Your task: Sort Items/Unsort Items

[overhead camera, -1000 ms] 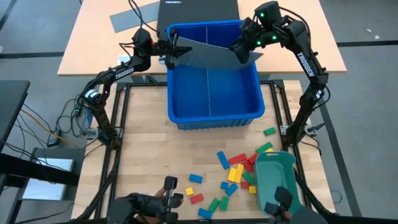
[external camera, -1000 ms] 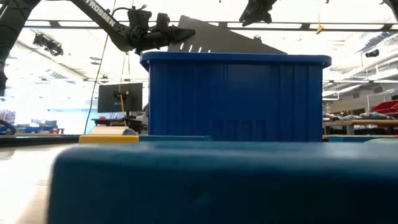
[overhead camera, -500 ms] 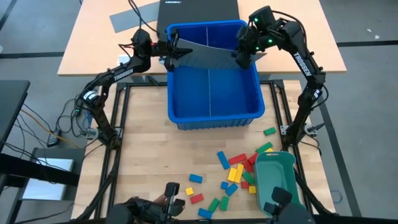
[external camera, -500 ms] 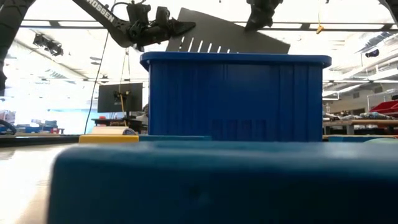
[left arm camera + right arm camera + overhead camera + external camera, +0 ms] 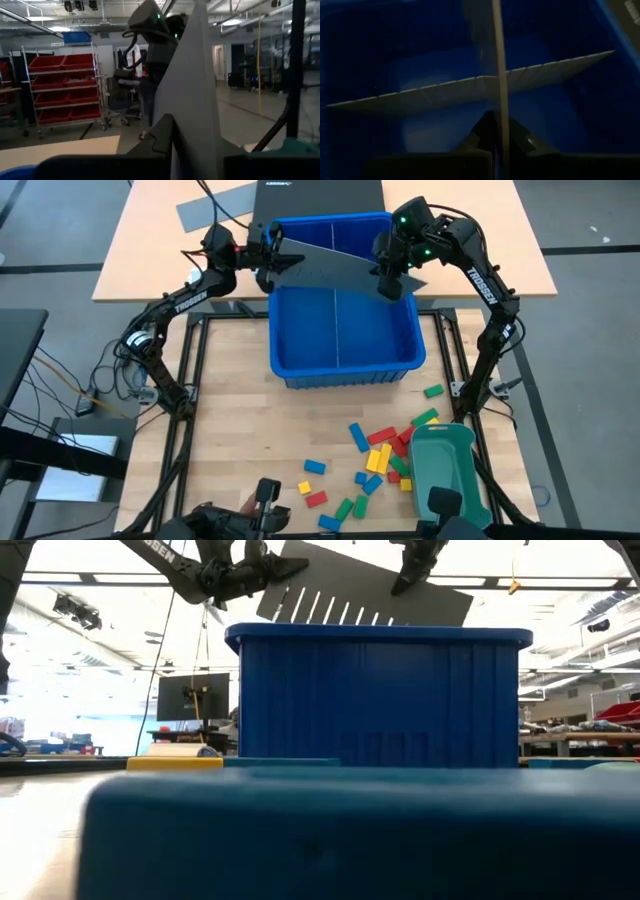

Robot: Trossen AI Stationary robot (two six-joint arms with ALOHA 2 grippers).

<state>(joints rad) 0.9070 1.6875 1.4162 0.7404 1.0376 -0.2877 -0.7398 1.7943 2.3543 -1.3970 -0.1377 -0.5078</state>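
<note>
High view: blocks [image 5: 378, 461] lie scattered, long axes pointing variously.

A grey slotted divider sheet [image 5: 370, 590] is held tilted above the blue bin [image 5: 380, 695], gripped by the left pincer [image 5: 262, 568] and the right pincer [image 5: 415, 568].

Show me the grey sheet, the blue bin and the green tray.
Grey sheet [image 5: 325, 272], high view: middle of its flat face.
Blue bin [image 5: 345, 367], high view: its near wall.
Green tray [image 5: 443, 470], high view: its bare floor.
</note>
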